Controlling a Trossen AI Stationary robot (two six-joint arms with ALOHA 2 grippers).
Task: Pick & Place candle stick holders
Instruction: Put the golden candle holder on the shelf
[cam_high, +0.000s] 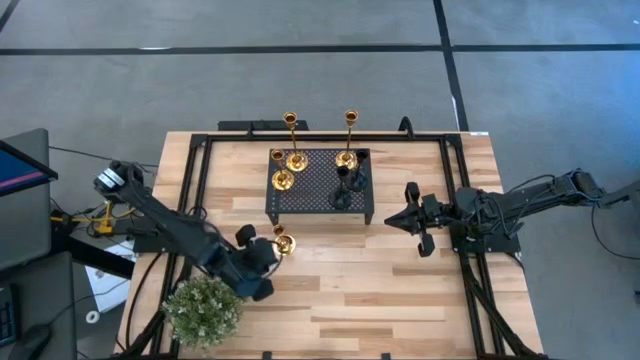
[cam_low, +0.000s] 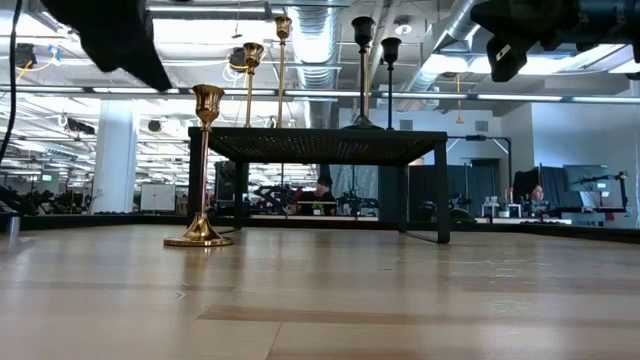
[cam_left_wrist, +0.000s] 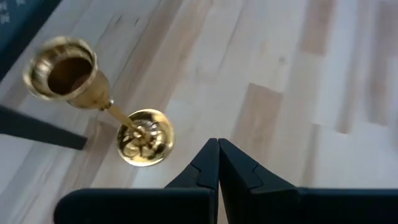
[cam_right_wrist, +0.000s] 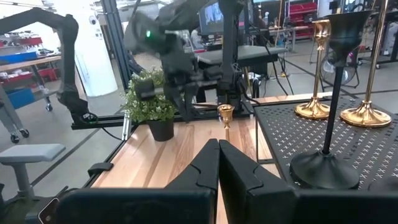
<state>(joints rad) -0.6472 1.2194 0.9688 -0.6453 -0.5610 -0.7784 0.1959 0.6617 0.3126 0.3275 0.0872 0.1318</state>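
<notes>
One gold candle stick holder stands upright on its round base on the wooden table, in front of the black perforated stand. My left gripper hovers shut just beside it, above the table, touching nothing. Several more candle stick holders stand on the stand's top: tall gold ones, a shorter gold one and two black ones. My right gripper hangs shut, level, to the right of the stand and clear of it.
A green potted plant stands at the table's near left corner, close in front of my left arm. Black frame rails run along the table's left, right and far edges. Bare wood lies between the stand and the near edge.
</notes>
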